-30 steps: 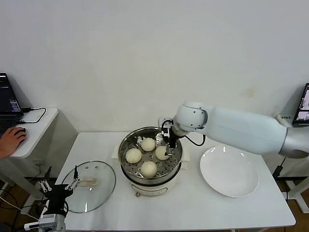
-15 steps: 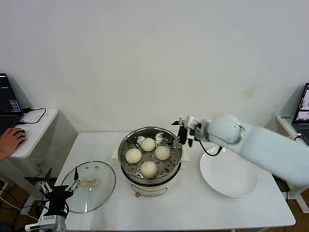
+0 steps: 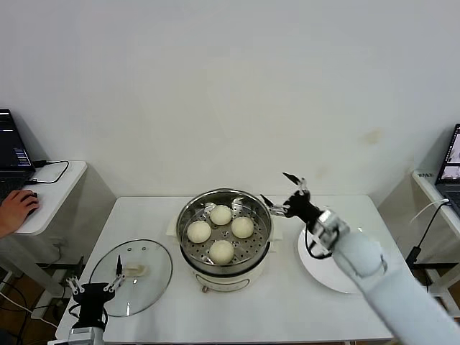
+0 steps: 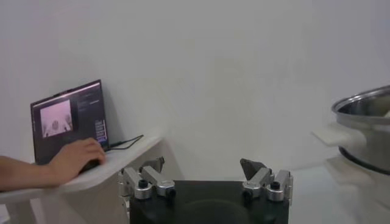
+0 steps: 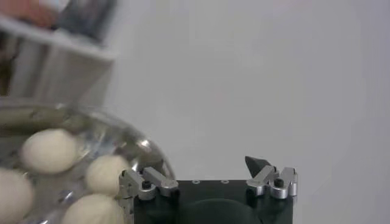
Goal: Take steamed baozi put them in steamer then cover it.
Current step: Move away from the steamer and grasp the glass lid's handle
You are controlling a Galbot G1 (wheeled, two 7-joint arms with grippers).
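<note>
Right gripper (image 3: 282, 192) pulled back off steamer (image 3: 224, 228), spread and empty; four buns (image 3: 242, 227) in; fragile glass lid (image 3: 131, 277) near table's left edge, lift by handle (image 3: 133, 271), left gripper (image 3: 94, 284) also spread.

The right arm (image 3: 388, 287) is a smooth pale-grey shell narrowing to a silver wrist ring, with a black cable looped beside it. The right gripper (image 3: 284, 191) has thin black fingers on silver knuckles. The left gripper (image 3: 95, 285) has a black body, silver linkages with dark screws, and black-tipped fingers.
</note>
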